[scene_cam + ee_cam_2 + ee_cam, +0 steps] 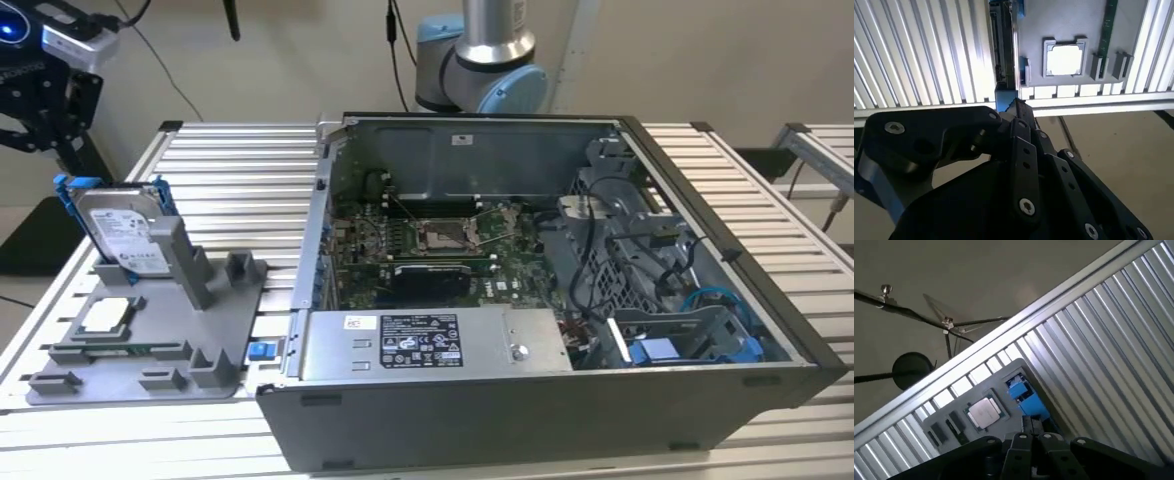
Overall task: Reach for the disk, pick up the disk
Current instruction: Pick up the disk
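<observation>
The disk [123,235] stands upright in a grey holder [200,345] at the exterior view's left, silver with a white label and a blue frame. My black gripper [60,148] hangs above and a little to the left of it, apart from it, with its fingers shut on nothing. The second wrist view looks down along the disk [1004,45], which stands edge-on just past the gripper [1010,106]. In the first wrist view the disk's blue frame [1024,395] lies just beyond the gripper [1030,424].
A small square chip [107,315] lies in the holder in front of the disk. An open computer case [534,400] takes up the middle and right of the slatted metal table [227,170]. The arm's base [481,60] stands behind the case.
</observation>
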`<state>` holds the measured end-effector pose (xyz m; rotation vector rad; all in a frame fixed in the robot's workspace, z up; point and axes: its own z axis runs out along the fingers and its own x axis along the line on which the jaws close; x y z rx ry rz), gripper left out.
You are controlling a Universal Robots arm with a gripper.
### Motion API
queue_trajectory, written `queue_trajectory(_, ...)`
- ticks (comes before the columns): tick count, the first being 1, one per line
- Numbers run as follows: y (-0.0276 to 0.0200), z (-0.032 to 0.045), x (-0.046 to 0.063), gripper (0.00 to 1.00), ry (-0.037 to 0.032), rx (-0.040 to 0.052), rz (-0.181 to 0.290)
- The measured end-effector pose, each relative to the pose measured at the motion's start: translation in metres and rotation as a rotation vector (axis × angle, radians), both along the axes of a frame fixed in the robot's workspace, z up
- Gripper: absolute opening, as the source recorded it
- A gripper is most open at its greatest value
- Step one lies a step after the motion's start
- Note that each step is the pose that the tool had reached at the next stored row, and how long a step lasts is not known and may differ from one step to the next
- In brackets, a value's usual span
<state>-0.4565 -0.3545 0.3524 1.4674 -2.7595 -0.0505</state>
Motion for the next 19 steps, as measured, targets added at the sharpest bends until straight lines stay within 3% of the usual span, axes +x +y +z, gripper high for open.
queue_trajectory(19, 0.0, -0.003, 0.0, 0.0, -0.0014, 0.0002, 0.347)
